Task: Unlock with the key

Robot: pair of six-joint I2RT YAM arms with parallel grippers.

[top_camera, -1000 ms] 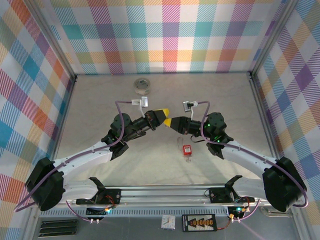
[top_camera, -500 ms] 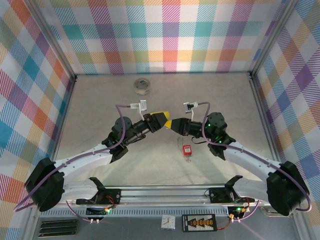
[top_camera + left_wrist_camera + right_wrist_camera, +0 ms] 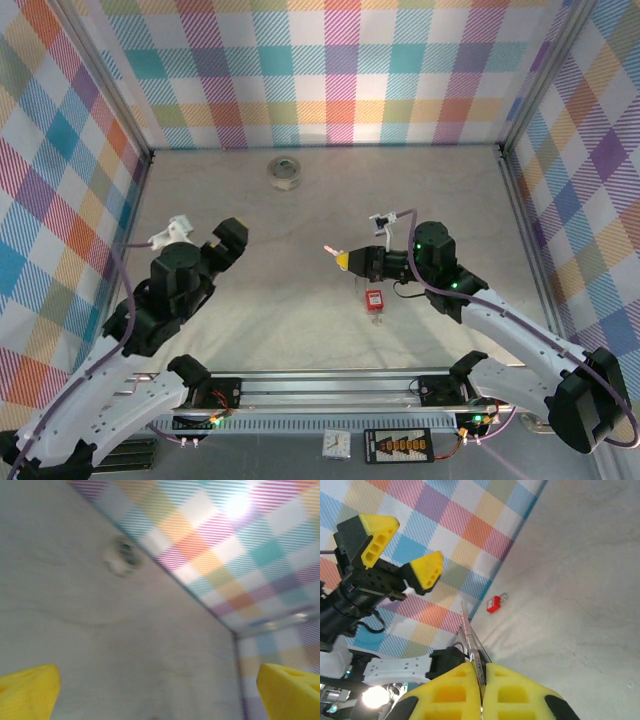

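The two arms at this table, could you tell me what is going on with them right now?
The right hand is shut on the key, whose blade sticks out past the fingertips. The red padlock lies on the table close to that hand, and the key is not yet in it. The left hand is open, holds nothing and sits off to the left.

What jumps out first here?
The right gripper mid-table, shut on a thin key that juts out past its yellow fingers. Close by, a small red padlock lies on the table, with neither gripper touching it. The left gripper hangs open, off to the left.
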